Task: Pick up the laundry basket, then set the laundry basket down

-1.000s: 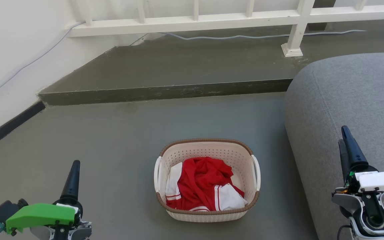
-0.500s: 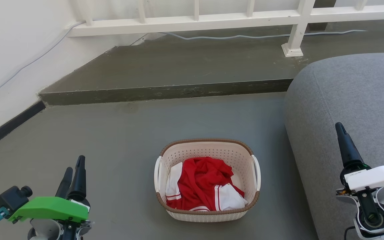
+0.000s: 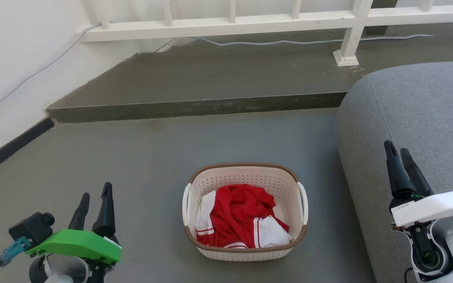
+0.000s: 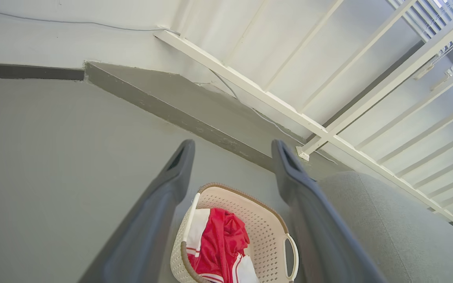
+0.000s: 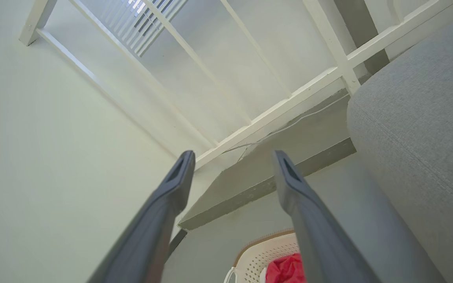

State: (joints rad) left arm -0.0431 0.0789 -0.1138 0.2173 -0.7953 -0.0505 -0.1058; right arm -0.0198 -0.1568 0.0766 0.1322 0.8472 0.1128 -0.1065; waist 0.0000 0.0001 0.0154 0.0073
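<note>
On my far left a white wall (image 3: 10, 59) meets the grey floor (image 3: 144, 149) along a dark skirting strip (image 3: 12, 146). My left gripper (image 3: 96, 190) is held high over that floor, its two dark fingers spread apart with nothing between them, well to the left of the laundry basket (image 3: 246, 177) and not touching it. In my left wrist view the basket lies beyond and between those open fingers. It stands upright on the floor in front of me, cream and perforated, with a brown woven-look rim and a white handle on each side. A crumpled red and white garment (image 3: 236, 216) lies inside it. Behind it a low step (image 3: 195, 107) runs across, with a white railing (image 3: 226, 24) and a pale cable (image 3: 273, 42) beyond. Just to the right of the basket is the rounded end of a grey sofa (image 3: 427, 102), close to it though I cannot tell whether they touch. My right gripper (image 3: 396, 147) is in front of the sofa, fingers pointing up and away; they are parted and hold nothing, as my right wrist view shows clearly. It too is apart from the basket.
</note>
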